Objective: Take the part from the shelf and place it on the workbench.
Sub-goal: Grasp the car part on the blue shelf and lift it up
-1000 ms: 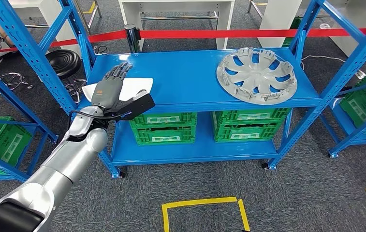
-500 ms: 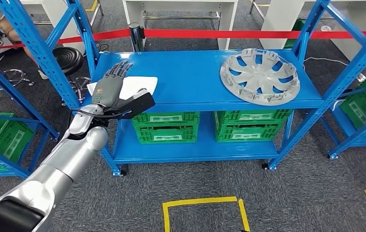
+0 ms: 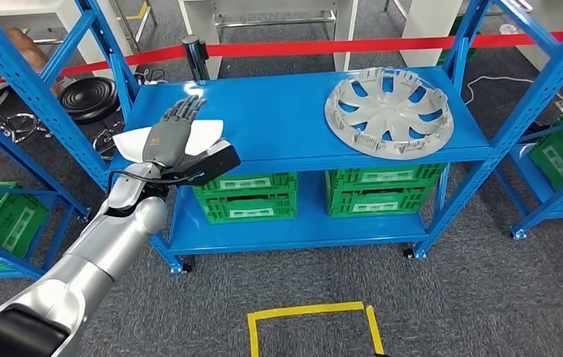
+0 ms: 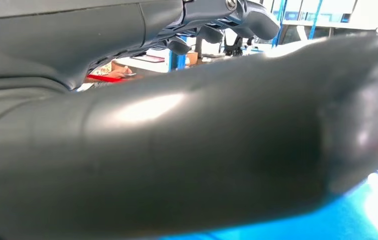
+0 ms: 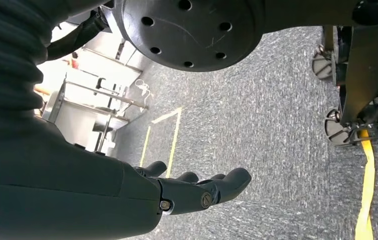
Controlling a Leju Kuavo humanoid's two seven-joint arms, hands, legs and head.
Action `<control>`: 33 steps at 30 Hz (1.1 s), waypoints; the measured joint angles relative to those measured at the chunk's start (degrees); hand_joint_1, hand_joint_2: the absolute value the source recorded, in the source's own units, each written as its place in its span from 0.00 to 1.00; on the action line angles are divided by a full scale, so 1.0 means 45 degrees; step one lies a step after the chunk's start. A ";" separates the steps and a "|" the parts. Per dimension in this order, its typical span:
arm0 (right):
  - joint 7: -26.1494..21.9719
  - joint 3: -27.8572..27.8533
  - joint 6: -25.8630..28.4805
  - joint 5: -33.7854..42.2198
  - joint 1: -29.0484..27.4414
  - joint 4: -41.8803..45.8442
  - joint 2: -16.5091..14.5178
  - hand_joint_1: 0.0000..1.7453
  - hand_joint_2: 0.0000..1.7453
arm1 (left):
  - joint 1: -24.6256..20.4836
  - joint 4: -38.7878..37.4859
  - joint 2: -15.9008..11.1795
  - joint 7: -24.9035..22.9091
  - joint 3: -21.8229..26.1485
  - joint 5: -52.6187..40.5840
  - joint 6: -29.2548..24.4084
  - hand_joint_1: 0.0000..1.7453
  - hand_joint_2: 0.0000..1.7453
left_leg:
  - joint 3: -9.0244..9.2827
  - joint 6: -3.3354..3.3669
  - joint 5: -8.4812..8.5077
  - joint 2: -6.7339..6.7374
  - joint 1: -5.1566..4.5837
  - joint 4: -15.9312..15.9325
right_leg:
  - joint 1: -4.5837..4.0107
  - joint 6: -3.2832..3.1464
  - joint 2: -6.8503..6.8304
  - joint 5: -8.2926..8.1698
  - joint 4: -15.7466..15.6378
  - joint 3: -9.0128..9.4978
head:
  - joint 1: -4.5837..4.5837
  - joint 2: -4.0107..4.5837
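1. At the shelf's (image 3: 293,126) front left corner: left hand (image 3: 170,137), fingers extended and held above a white part (image 3: 207,134), thumb along the front edge.
2. Hanging over grey carpet: right hand (image 5: 196,192), fingers loosely apart, holding nothing.
3. Toward the right edge: silver wheel cover (image 3: 388,111), lying flat.

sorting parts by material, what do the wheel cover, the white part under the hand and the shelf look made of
Wheel cover: probably moulded plastic with a matte silver-grey finish, judging by its thin spokes and clip tabs around the rim. White part: smooth, thin and glossy white, likely plastic, though painted sheet is possible. Shelf: blue-painted steel, going by its perforated uprights and faint sheen.
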State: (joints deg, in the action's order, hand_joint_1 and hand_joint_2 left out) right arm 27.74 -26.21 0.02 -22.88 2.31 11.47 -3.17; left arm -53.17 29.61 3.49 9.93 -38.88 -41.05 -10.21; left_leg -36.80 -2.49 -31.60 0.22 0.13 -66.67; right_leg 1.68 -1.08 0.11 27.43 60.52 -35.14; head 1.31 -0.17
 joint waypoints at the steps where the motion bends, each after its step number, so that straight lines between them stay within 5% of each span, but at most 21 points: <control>1: 0.0000 0.0004 0.0000 -0.0009 0.0000 0.0000 0.0001 0.00 1.00 | 0.0023 -0.0015 -0.0016 -0.0002 0.0000 0.0000 0.0000 0.00 0.00 | -0.0482 -0.0023 -0.0308 -0.0001 0.0005 -0.0866 | -0.0009 -0.0042 0.0001 0.0029 0.0001 0.0021 | -0.0003 0.0000; 3: 0.0001 0.0008 0.0000 -0.0022 -0.0005 0.0000 0.0001 0.00 1.00 | 0.0095 -0.0055 -0.0038 -0.0011 0.0000 0.0000 0.0000 0.00 0.00 | -0.1191 -0.0013 -0.0397 -0.0001 0.0008 -0.1920 | -0.0029 -0.0086 0.0026 0.0101 0.0004 0.0088 | -0.0002 0.0000; 4: 0.0002 0.0010 0.0000 -0.0024 -0.0008 0.0000 0.0001 0.00 1.00 | 0.0113 -0.0069 -0.0049 -0.0017 0.0000 0.0000 0.0000 0.00 0.00 | -0.1225 0.0024 -0.0070 -0.0005 0.0007 -0.1760 | -0.0037 -0.0087 0.0050 0.0147 0.0005 0.0146 | -0.0005 0.0000; 6: 0.0004 0.0010 0.0000 -0.0024 -0.0013 -0.0001 -0.0001 0.00 1.00 | 0.0105 -0.0080 -0.0083 -0.0027 0.0000 0.0000 -0.0001 0.00 0.00 | -0.0710 0.0172 0.0993 -0.0027 -0.0012 -0.0272 | -0.0051 -0.0047 0.0101 0.0263 -0.0003 0.0314 | -0.0005 0.0000; 8: -0.0034 0.0012 0.0000 -0.0024 0.0007 -0.0009 -0.0007 0.00 1.00 | 0.0074 -0.0085 -0.0111 -0.0027 -0.0001 0.0000 -0.0006 0.00 0.00 | -0.0093 0.0324 0.1547 -0.0064 -0.0083 0.1123 | -0.0081 0.0064 0.0121 0.0363 -0.0009 0.0405 | 0.0001 0.0000; 13: -0.0188 0.0021 0.0000 -0.0024 0.0035 -0.0015 0.0006 0.00 1.00 | 0.0028 -0.0080 -0.0063 -0.0024 -0.0005 -0.0001 -0.0010 0.00 0.00 | 0.0331 0.0562 0.1419 -0.0114 -0.0061 0.1778 | -0.0102 0.0429 0.0058 0.0525 0.0039 0.0421 | 0.0029 0.0000; 15: -0.0205 0.0023 -0.0005 -0.0022 0.0043 -0.0015 0.0022 0.00 1.00 | -0.0003 -0.0081 -0.0014 -0.0016 -0.0006 -0.0004 -0.0010 0.00 0.00 | 0.0505 0.0691 0.1380 -0.0104 -0.0004 0.1895 | -0.0102 0.0514 0.0029 0.0965 0.1107 -0.0142 | 0.0070 0.0000; 18: -0.0355 0.0023 -0.0010 -0.0021 0.0018 -0.0017 0.0024 0.00 1.00 | 0.0066 -0.0108 0.0038 -0.0007 -0.0016 -0.0007 -0.0002 0.00 0.00 | 0.0627 0.0789 0.1222 -0.0102 -0.0024 0.1864 | -0.0106 0.0620 0.0027 0.1391 0.3185 -0.1555 | 0.0087 0.0000; 20: -0.0383 0.0023 -0.0010 -0.0021 -0.0011 -0.0018 0.0027 0.00 1.00 | 0.0103 -0.0109 0.0052 -0.0008 -0.0019 -0.0010 0.0004 0.00 0.00 | 0.0741 0.0759 0.1069 -0.0111 -0.0022 0.1794 | -0.0099 0.0637 0.0017 0.0617 0.2647 -0.1597 | 0.0089 0.0000; 21: -0.0381 0.0022 -0.0010 -0.0022 -0.0015 -0.0019 0.0029 0.00 1.00 | 0.0101 -0.0109 0.0061 -0.0010 -0.0019 -0.0010 0.0005 0.00 0.00 | 0.0805 0.0717 0.0971 -0.0116 -0.0015 0.1739 | -0.0090 0.0628 -0.0004 0.0058 0.1807 -0.1306 | 0.0089 0.0000; 23: -0.0437 0.0023 -0.0010 -0.0024 0.0000 -0.0019 0.0032 0.00 1.00 | 0.0076 -0.0114 0.0079 -0.0016 -0.0019 -0.0010 0.0012 0.00 0.00 | 0.0864 0.0584 0.0776 -0.0128 -0.0060 0.1627 | -0.0116 0.0536 -0.0044 -0.0500 0.0424 -0.0714 | 0.0090 0.0000; 29: -0.0648 0.0033 -0.0019 -0.0071 -0.0004 -0.0019 0.0027 0.00 1.00 | 0.0046 -0.0157 0.0067 -0.0032 -0.0022 -0.0012 0.0013 0.00 0.00 | 0.0769 0.0167 0.0325 -0.0104 -0.0065 0.1185 | -0.0116 0.0036 0.0005 -0.0289 -0.0086 -0.0272 | 0.0027 0.0000; 33: -0.0666 0.0034 -0.0019 -0.0078 -0.0010 -0.0021 0.0030 0.00 1.00 | 0.0164 -0.0217 0.0024 -0.0030 -0.0024 -0.0021 -0.0010 0.00 0.00 | -0.0941 0.0014 -0.0521 -0.0103 0.0004 -0.1674 | -0.0090 -0.0106 0.0012 -0.0040 -0.0113 0.0033 | -0.0041 0.0000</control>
State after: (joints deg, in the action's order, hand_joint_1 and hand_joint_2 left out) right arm 24.74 -26.05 -0.07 -23.23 2.26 11.38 -3.04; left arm -52.43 28.63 3.60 9.79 -38.99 -41.14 -10.25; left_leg -41.04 -2.43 -33.95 -0.24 0.15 -74.21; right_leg 1.28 -1.55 0.17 27.25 60.01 -34.99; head 1.12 -0.17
